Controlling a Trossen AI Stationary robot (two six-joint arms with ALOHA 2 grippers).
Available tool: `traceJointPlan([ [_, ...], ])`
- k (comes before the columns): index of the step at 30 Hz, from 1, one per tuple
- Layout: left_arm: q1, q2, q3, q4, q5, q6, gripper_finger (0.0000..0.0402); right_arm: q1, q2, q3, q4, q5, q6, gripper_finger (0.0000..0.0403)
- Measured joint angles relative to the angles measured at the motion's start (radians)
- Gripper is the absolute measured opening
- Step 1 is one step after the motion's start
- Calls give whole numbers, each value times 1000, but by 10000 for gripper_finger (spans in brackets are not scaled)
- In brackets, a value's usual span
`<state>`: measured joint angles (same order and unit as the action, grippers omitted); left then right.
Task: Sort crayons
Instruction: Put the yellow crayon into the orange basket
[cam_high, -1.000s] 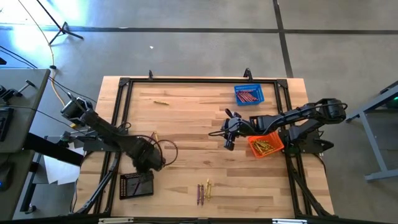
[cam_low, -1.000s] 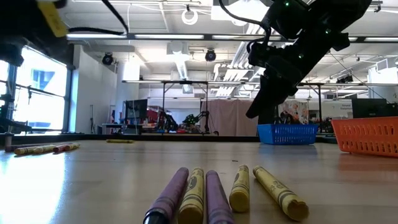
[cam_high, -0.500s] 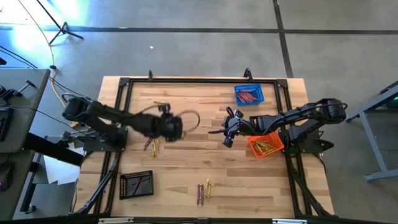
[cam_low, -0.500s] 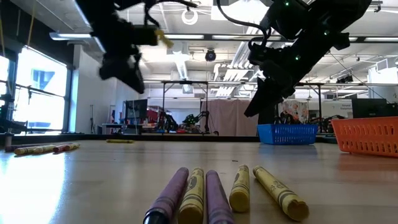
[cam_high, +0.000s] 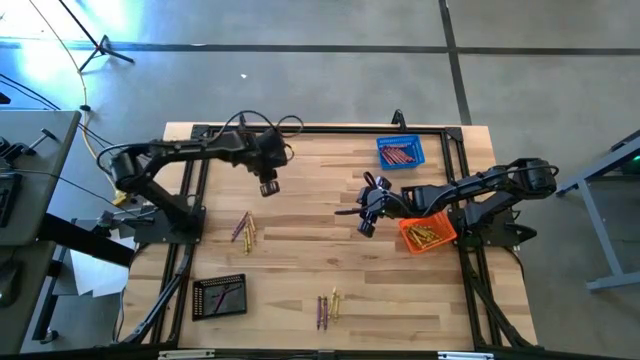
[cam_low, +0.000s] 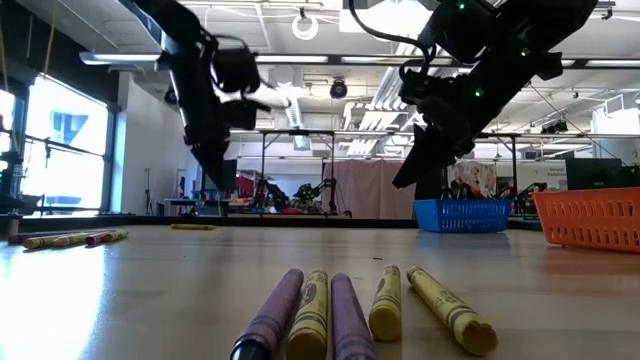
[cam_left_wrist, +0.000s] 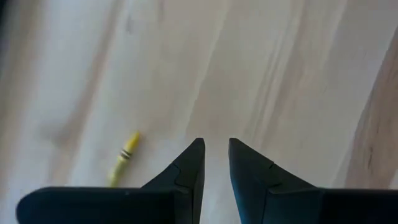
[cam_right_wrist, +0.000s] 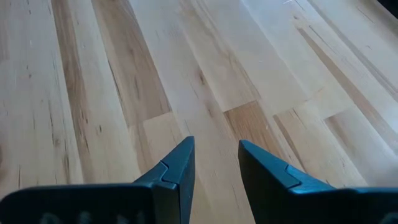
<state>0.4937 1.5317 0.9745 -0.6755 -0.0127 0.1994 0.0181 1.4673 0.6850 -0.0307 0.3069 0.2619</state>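
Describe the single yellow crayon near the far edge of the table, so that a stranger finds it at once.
Start at the blue basket in the far right corner and go left along the far edge, as far as the left gripper. The yellow crayon lies alone on bare wood; all other loose crayons lie in clusters.

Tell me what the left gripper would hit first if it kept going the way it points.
Most likely bare table: the left gripper, empty and slightly open, points at plain wood. The lone yellow crayon lies off to one side of that line, though depth is hard to judge.
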Motion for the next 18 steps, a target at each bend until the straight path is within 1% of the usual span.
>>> traceJointPlan([
  [1, 27, 16, 0, -13, 36, 13, 63, 0, 0, 0, 0, 0, 0, 110],
  [3, 67, 51, 0, -28, 74, 35, 63, 0, 0, 0, 2, 0, -7, 110],
  [7, 105, 112, 0, -28, 87, 105, 63, 0, 0, 0, 6, 0, -50, 110],
  [9, 110, 135, 3, -36, 83, 133, 63, 0, 0, 0, 6, 0, -84, 110],
  [14, 89, 153, 34, -89, 70, 130, 63, 0, 0, 0, 6, 13, -148, 110],
  [16, 72, 150, 35, -91, 41, 132, 63, 0, 0, 0, 6, 45, -150, 110],
  [18, 53, 149, 36, -92, -5, 171, 63, 0, 0, 0, 6, 88, -150, 110],
])
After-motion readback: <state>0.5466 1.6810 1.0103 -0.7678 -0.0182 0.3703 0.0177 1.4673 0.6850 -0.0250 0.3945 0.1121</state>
